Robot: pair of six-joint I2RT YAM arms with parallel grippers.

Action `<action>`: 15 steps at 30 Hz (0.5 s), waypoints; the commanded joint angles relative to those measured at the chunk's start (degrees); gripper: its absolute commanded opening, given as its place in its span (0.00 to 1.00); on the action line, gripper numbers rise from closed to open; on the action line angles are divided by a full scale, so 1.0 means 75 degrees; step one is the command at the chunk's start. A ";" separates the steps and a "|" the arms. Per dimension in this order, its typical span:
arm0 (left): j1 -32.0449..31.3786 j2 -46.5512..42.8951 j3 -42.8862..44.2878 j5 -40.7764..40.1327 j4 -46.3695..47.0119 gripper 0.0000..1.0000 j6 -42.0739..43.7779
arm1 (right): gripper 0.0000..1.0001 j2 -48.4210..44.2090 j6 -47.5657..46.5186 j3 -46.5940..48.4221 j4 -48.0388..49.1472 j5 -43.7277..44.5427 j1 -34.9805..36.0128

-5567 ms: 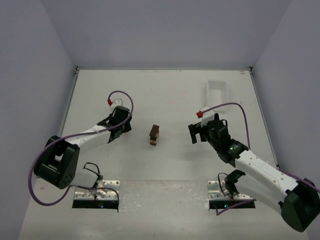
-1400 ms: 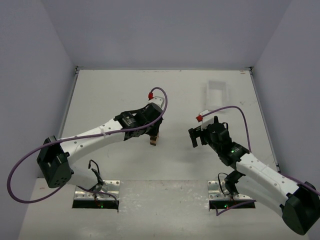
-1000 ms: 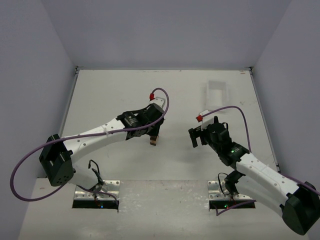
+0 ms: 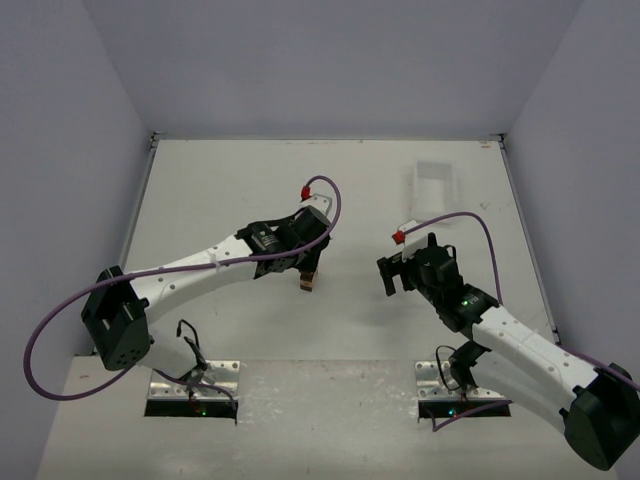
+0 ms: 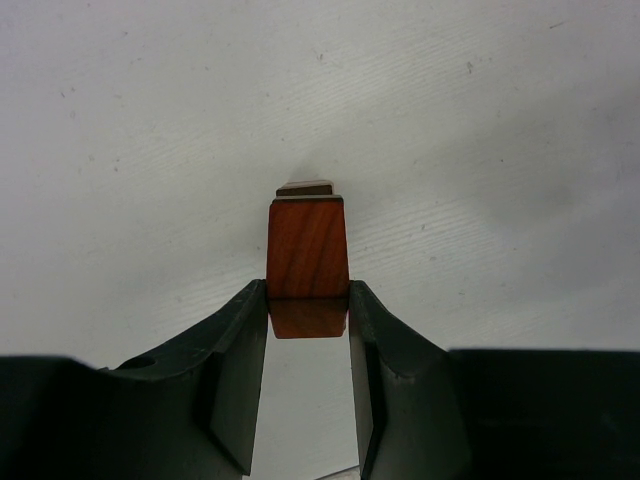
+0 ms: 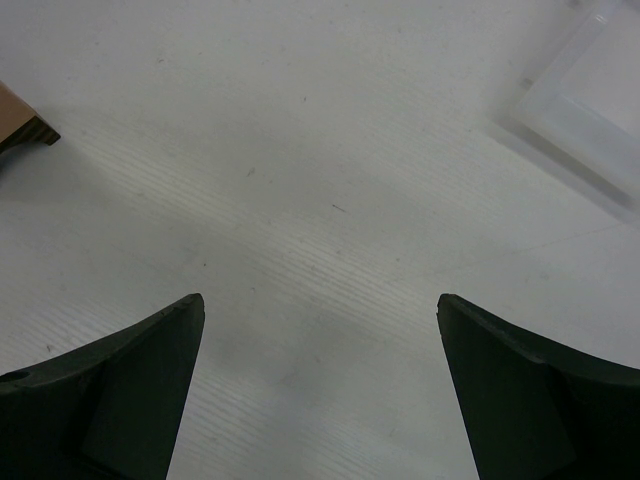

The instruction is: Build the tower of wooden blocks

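The wood block tower stands mid-table, with its upper part hidden under my left gripper in the top view. The left wrist view looks down on a reddish-brown block on top of the tower. My left gripper is shut on this block's near end, one finger against each side. The pale edge of a lower block peeks out beyond it. My right gripper hovers open to the right of the tower, apart from it, with nothing between its fingers. A tan block corner shows at the left edge of the right wrist view.
A white plastic tray sits at the back right of the table and shows in the right wrist view's top corner. Grey walls enclose the table on three sides. The arm bases are at the near edge.
The left arm swung in from the left to the tower, and its gripper now holds the top block. Over the last second it has barely shifted. The right arm has stayed put.
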 commanded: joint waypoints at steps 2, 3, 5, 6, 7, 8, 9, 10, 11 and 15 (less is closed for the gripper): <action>-0.0072 -0.0002 0.0326 -0.0133 0.0105 0.29 0.0020 | 0.99 -0.0024 0.0000 0.0315 0.0183 0.0075 0.0003; -0.0072 0.0006 0.0335 -0.0133 0.0105 0.30 0.0020 | 0.99 -0.0032 0.0000 0.0321 0.0188 0.0075 0.0008; -0.0072 0.0006 0.0330 -0.0138 0.0105 0.31 0.0025 | 0.99 -0.0032 0.0000 0.0317 0.0179 0.0075 -0.0001; -0.0072 0.0006 0.0324 -0.0143 0.0105 0.32 0.0031 | 0.99 -0.0032 0.0000 0.0322 0.0179 0.0075 -0.0001; -0.0072 0.0006 0.0323 -0.0153 0.0105 0.33 0.0041 | 0.99 -0.0041 0.0000 0.0315 0.0179 0.0067 0.0008; -0.0072 0.0014 0.0323 -0.0140 0.0113 0.33 0.0044 | 0.99 -0.0052 -0.0008 0.0312 0.0188 0.0063 0.0003; -0.0072 0.0018 0.0331 -0.0125 0.0117 0.34 0.0052 | 0.99 -0.0047 -0.0011 0.0312 0.0191 0.0055 0.0007; -0.0072 0.0018 0.0335 -0.0113 0.0125 0.34 0.0047 | 0.99 -0.0052 -0.0020 0.0312 0.0199 0.0044 0.0003; -0.0064 0.0026 0.0335 -0.0101 0.0136 0.34 0.0052 | 0.99 -0.0056 -0.0023 0.0303 0.0195 0.0048 0.0007; -0.0072 0.0041 0.0335 -0.0084 0.0140 0.34 0.0068 | 0.99 -0.0056 -0.0023 0.0311 0.0191 0.0052 0.0011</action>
